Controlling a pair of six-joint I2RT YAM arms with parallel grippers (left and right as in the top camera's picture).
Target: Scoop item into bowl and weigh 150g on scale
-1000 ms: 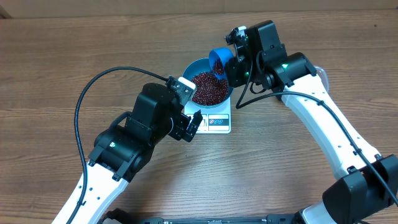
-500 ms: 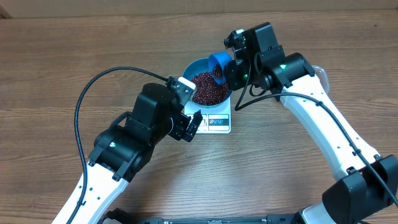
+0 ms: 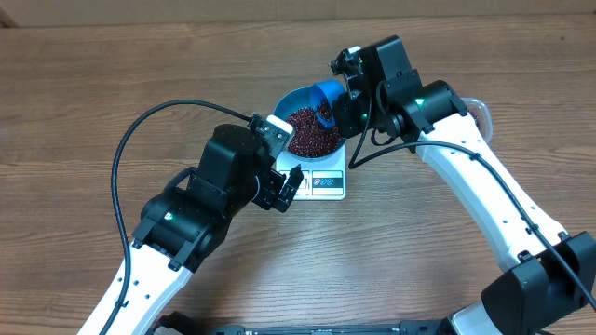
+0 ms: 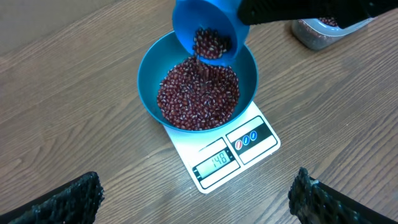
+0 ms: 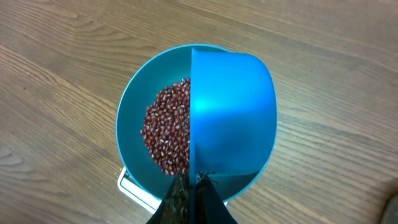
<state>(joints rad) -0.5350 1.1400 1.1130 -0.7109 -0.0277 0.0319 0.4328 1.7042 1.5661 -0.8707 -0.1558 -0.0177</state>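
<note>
Above the worktop (image 3: 93, 74), the left end effector (image 3: 282, 189) hangs released near the scale (image 4: 249, 140), which carries the bowl (image 4: 149, 81). The right end effector (image 5: 191, 196), grasping the scoop (image 5: 233, 112), has tipped it further over the bowl. Beans (image 4: 199, 93) trickle in, so the target weight looks close.

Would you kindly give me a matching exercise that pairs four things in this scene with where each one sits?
Things:
1. bowl
2. scoop
3. scale
4. tub

Places:
A. tilted above the bowl
B. on the table, apart from the scale
C. standing on the scale
D. flat on the table, under the bowl

Pairs: 1-C, 2-A, 3-D, 4-B
</note>
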